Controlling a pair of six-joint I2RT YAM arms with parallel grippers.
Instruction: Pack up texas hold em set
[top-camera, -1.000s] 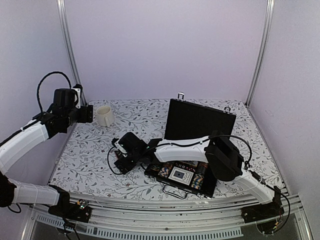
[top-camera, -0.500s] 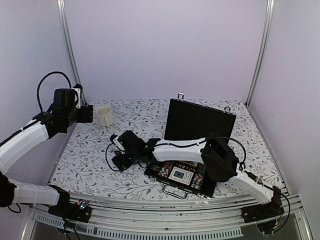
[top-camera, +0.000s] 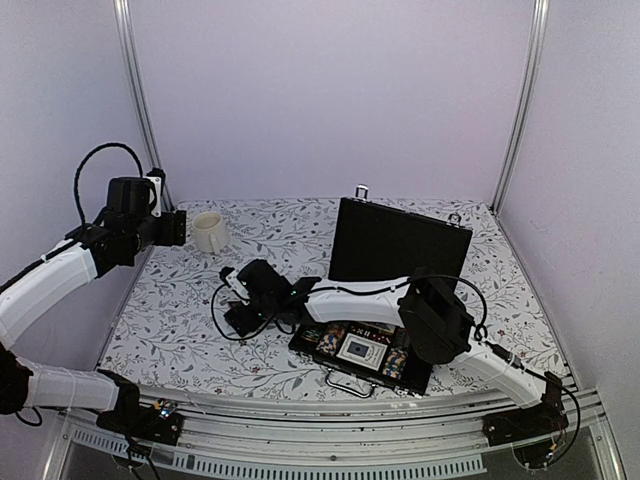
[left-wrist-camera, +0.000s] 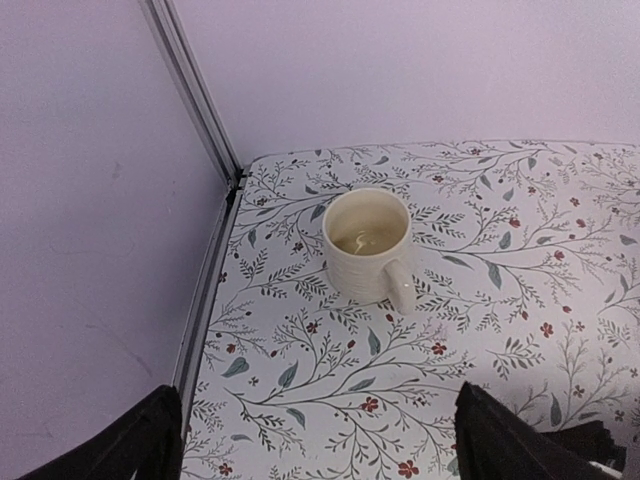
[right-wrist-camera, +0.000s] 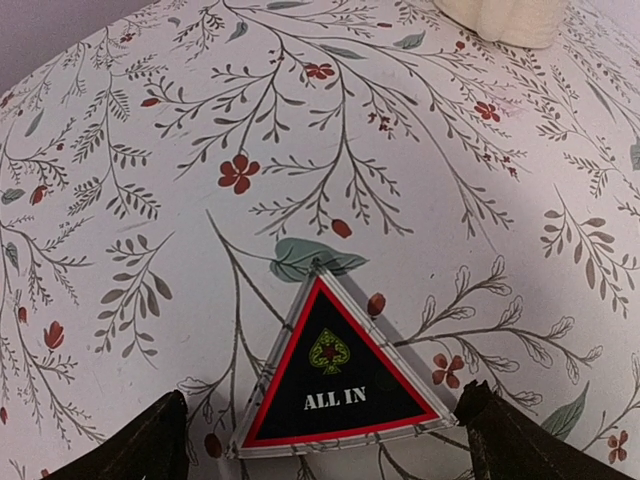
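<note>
The texas hold em set's black briefcase (top-camera: 420, 378) lies open at the front of the table, its lid (top-camera: 395, 245) upright. Chip rows (top-camera: 327, 340) and a card deck (top-camera: 357, 348) sit inside, and the metal handle (top-camera: 346, 385) faces the near edge. A black triangle (right-wrist-camera: 340, 375) marked "ALL IN", red-edged, lies flat on the floral cloth between the fingers of my right gripper (right-wrist-camera: 322, 432), which is open and straddles it without touching. That right gripper (top-camera: 238, 315) hangs low, left of the case. My left gripper (top-camera: 178, 228) (left-wrist-camera: 318, 440) is open, empty, held high at the far left.
A cream mug (top-camera: 208, 232) (left-wrist-camera: 368, 245) stands at the back left near the corner post (left-wrist-camera: 195, 90), just ahead of the left gripper; its base (right-wrist-camera: 505, 18) shows at the top of the right wrist view. Walls enclose the table on three sides.
My right arm has edged a little to the left over the cloth. The left arm and the case have not moved.
</note>
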